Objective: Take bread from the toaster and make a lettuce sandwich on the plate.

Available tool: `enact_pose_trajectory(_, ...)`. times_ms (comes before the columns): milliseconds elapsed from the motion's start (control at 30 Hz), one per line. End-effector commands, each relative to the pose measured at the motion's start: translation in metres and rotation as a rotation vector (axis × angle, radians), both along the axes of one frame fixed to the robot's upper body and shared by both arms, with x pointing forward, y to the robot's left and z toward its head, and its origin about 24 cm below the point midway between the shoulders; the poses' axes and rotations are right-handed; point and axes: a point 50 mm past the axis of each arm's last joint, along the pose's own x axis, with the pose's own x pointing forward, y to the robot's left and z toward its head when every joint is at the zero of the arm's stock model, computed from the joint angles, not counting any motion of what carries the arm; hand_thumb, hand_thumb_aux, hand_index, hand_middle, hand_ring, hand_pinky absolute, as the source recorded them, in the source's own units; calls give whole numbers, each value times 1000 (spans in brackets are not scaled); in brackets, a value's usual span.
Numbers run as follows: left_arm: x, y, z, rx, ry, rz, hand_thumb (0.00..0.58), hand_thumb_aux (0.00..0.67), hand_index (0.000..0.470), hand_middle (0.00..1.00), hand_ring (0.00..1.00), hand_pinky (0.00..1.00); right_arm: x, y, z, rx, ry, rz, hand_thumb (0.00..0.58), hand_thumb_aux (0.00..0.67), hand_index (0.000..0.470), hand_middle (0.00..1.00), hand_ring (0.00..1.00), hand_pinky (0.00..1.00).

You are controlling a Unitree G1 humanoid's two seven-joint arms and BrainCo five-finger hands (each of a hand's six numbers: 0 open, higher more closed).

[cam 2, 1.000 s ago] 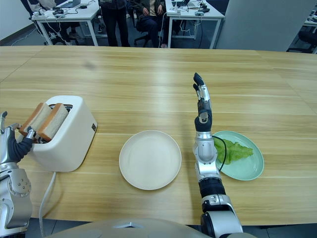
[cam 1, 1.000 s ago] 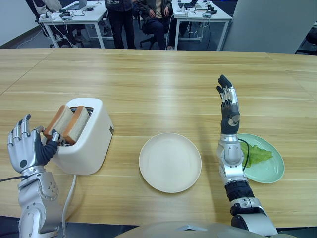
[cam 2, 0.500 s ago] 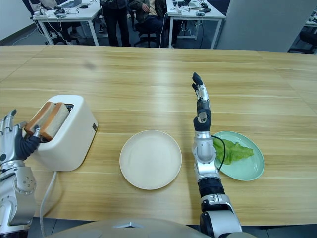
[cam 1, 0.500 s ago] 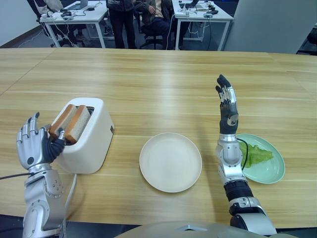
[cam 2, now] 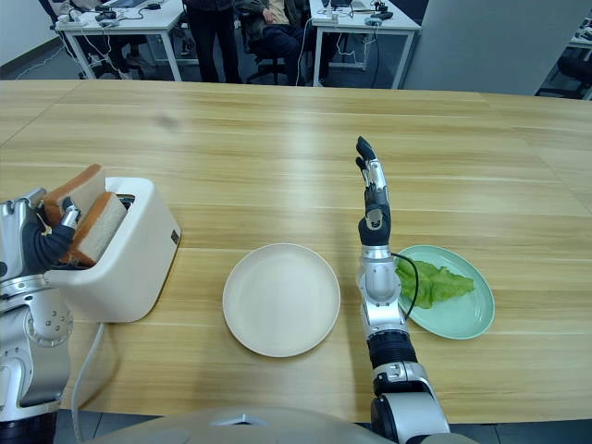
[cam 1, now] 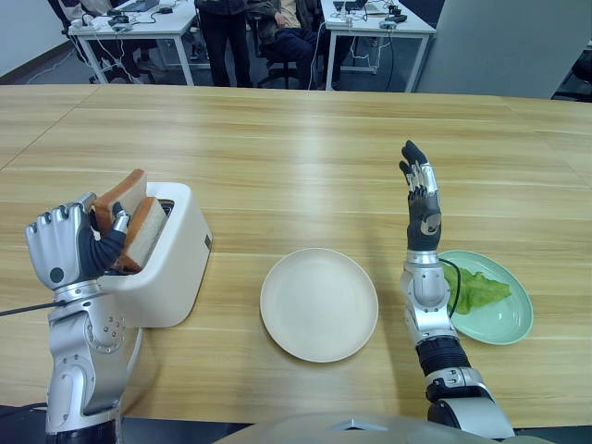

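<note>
1. Outer bread slice [cam 1: 123, 192]: left of the frame, mid-height. It stands out of the toaster's top slot, tilted, and sits higher than its neighbour.
2. Second slice [cam 1: 145, 235]: just beside the outer one on its right. It is lower in the slot with its top leaning left, and the two slices touch or nearly touch.
3. Left hand [cam 1: 63, 252]: at the left edge, against the toaster's left side. Its fingers are curled over the outer slice and the thumb is tucked in between the two slices, so it pinches that slice.
4. Toaster [cam 1: 174, 268]: a white box at lower left, standing on the table. Its white cord [cam 2: 85, 368] runs off toward the bottom edge.
5. Plate [cam 1: 318, 302]: cream and round, low in the centre of the frame. It is bare, right of the toaster and apart from it.
6. Right hand [cam 1: 420, 197]: right of centre, held up above the table on an upright forearm. The fingers are straight, pressed together and pointing up, holding nothing. The forearm rises between the cream plate and the green plate.
7. Lettuce [cam 1: 481, 289]: one leaf lying flat on the green plate [cam 1: 504, 321], lower right of the frame, just right of the right forearm.
8. Table [cam 1: 277, 148]: light wood, spanning the whole width of the frame.
</note>
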Motion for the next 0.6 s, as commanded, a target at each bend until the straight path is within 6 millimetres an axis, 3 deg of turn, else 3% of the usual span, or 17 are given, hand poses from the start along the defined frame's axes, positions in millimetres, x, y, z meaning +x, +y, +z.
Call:
enact_pose_trajectory(33, 2, -3, 3, 15, -12, -31, 580, 670, 460, 1000, 1000, 1000, 2, 0, -4, -1, 25, -1, 0, 0, 0, 0, 0, 0)
enact_pose_trajectory(200, 6, -2, 20, 57, -65, -42, 580, 670, 460, 1000, 1000, 1000, 2, 1, -6, -2, 32, -1, 0, 0, 0, 0, 0, 0)
enact_pose_trajectory(400, 5, -4, 63, 146, -206, -60, 580, 670, 460, 1000, 1000, 1000, 3, 1, -7, 1, 33, -6, 0, 0, 0, 0, 0, 0)
enact_pose_trajectory(600, 1, -14, 92, 204, -309, -90, 580, 670, 460, 1000, 1000, 1000, 4, 1, -7, 0, 32, -8, 0, 0, 0, 0, 0, 0)
